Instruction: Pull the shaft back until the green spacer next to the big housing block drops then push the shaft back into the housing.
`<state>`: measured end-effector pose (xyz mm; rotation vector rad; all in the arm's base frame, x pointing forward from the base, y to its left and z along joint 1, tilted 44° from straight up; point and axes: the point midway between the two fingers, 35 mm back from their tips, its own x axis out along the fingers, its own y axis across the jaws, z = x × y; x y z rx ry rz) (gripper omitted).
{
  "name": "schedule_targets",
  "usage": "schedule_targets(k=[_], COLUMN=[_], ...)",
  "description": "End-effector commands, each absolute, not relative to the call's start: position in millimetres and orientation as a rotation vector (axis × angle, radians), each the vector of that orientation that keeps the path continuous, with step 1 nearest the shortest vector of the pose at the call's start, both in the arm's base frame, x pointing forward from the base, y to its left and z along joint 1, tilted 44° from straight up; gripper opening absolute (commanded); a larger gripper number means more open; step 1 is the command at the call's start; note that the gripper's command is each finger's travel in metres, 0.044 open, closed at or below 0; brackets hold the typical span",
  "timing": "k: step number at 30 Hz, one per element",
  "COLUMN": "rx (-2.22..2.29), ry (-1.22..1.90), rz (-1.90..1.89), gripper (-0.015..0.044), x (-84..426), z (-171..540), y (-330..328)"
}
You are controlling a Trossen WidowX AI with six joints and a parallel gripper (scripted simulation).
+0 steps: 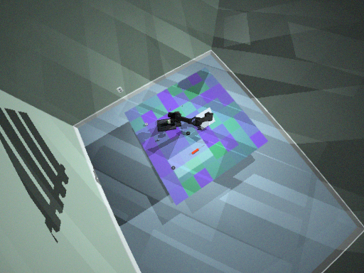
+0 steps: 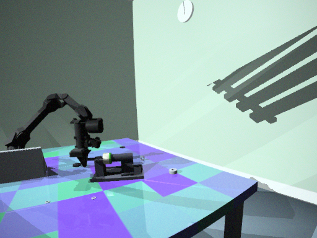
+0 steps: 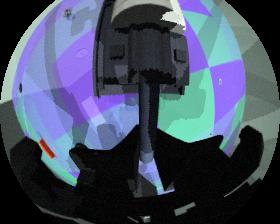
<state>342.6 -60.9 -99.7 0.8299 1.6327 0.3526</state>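
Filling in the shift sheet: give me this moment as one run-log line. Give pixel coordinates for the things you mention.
gripper (image 2: pixel 83 164) (image 3: pixel 143 127): shut on shaft (image 2: pixel 90 159) (image 3: pixel 149 117) | green spacer (image 2: pixel 110 158): up, beside housing block (image 2: pixel 123 157) | drop: not yet done
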Motion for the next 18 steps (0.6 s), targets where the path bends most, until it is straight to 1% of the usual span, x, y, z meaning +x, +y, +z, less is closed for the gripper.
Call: schedule_targets(k=[1, 18], rx=[0.829, 0.829], ry=[1.632, 1.632], rz=[0.356, 0.356], gripper=[0.0000, 0.0000], x=[341.7, 339.6], z=[-99.4, -99.0], y=[-60.5, -60.0])
